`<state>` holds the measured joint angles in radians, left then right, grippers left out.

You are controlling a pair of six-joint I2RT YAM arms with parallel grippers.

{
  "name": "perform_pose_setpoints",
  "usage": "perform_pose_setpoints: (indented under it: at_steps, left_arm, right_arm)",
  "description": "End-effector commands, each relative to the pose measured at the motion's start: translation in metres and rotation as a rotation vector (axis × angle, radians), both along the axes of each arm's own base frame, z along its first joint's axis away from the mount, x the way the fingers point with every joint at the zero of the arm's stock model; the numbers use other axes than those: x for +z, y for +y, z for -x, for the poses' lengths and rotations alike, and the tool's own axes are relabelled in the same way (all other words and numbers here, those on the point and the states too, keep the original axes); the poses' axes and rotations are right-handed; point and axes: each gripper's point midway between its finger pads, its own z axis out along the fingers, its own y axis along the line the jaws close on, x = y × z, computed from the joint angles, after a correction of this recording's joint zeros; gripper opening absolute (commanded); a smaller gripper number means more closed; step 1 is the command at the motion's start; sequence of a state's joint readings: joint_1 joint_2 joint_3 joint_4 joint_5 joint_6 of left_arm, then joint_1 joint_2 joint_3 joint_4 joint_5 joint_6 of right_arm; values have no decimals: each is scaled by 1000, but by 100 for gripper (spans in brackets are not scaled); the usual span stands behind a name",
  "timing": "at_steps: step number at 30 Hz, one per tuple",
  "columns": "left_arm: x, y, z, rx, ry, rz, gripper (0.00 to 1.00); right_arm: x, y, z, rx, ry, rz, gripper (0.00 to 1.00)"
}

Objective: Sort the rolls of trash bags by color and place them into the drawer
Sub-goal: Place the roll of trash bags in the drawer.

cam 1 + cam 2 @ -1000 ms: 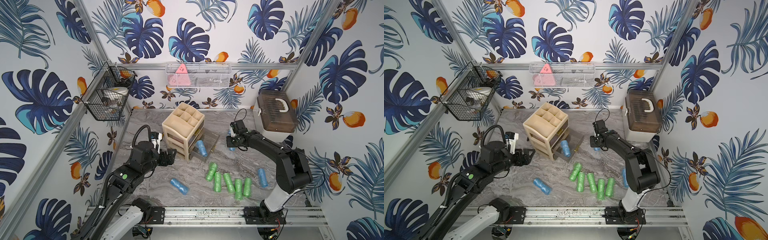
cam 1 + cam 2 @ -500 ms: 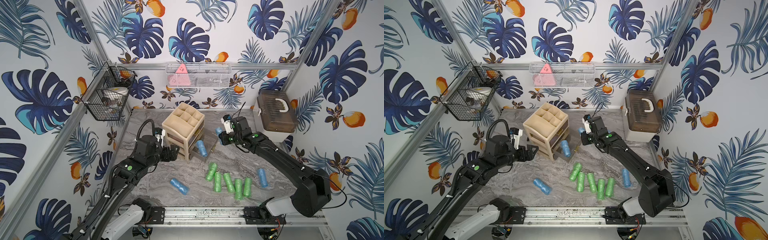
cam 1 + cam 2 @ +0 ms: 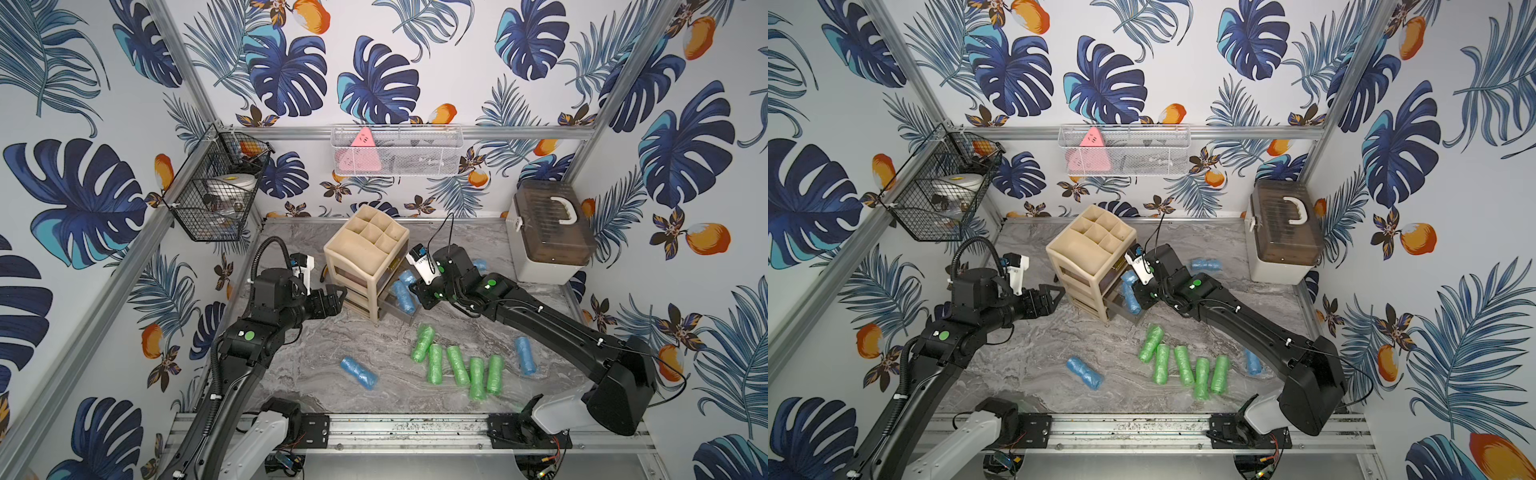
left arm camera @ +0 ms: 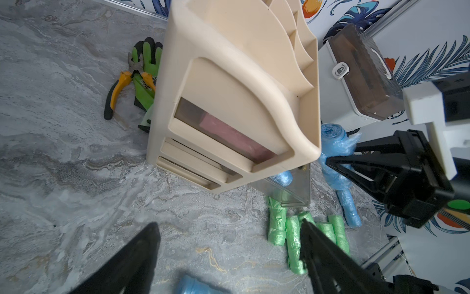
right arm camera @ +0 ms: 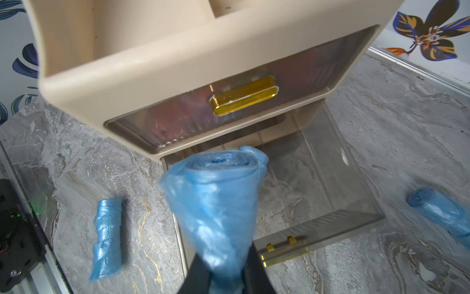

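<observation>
Starting with the beige organizer (image 3: 365, 249): it stands mid-table (image 3: 311, 361), its lowest clear drawer (image 5: 318, 229) pulled out toward the right arm. The left gripper (image 3: 334, 301) sits spread and empty just beside the organizer's side wall, which I judge a good place to brace it. Five green rolls (image 3: 457, 368) lie clustered on the table, with loose blue rolls (image 3: 359, 372) around them. The right gripper (image 5: 223, 262) pinches a blue roll (image 5: 216, 201) by one end, above the drawer's side edge. Best to carry it over the drawer's middle, lower it, then let go — dropped here, it may catch the rim.
</observation>
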<state>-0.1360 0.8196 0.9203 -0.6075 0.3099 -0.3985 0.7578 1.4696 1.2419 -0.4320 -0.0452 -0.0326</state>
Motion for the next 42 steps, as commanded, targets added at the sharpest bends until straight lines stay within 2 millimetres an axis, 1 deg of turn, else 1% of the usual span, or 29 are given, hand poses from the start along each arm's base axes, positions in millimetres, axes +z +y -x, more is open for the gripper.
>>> perform_pose_setpoints:
  at_steps: [1,5,7,10,12,18,24,28,32,34,38,41,42]
  left_arm:
    - [1,-2,2,5,-12,41,90]
    - [-4,0,7,15,-2,53,90]
    - [-6,0,8,20,2,57,90]
    - [-8,-1,9,15,5,61,90]
    - [-8,-1,9,13,6,57,89]
    - [-7,0,10,14,2,50,89]
    - [-10,0,9,13,11,47,89]
    - [-10,0,9,15,10,50,89]
    - [-8,0,9,15,7,50,90]
    - [-8,0,8,15,7,48,89]
    - [-9,0,8,14,11,49,89]
    - [-10,0,7,14,12,51,89]
    - [-10,-1,6,14,12,52,89]
  right_arm:
    - [-2,10,4,48,-9,17,0]
    - [-13,14,6,56,-3,29,1]
    - [-18,13,2,34,-3,41,1]
    - [-25,10,-7,-9,-12,71,1]
    - [-26,10,-13,-26,-27,76,1]
    - [-26,12,-26,-57,-61,95,2]
    - [-27,4,-46,-144,-99,137,6]
    - [-36,-3,-62,-202,-87,180,6]
    - [-45,-6,-71,-226,-60,192,6]
    - [-48,-7,-73,-232,-51,191,12]
    - [-46,-7,-71,-223,-42,175,32]
    - [-42,-9,-69,-223,-49,167,43]
    - [-41,-10,-68,-224,-52,167,45]
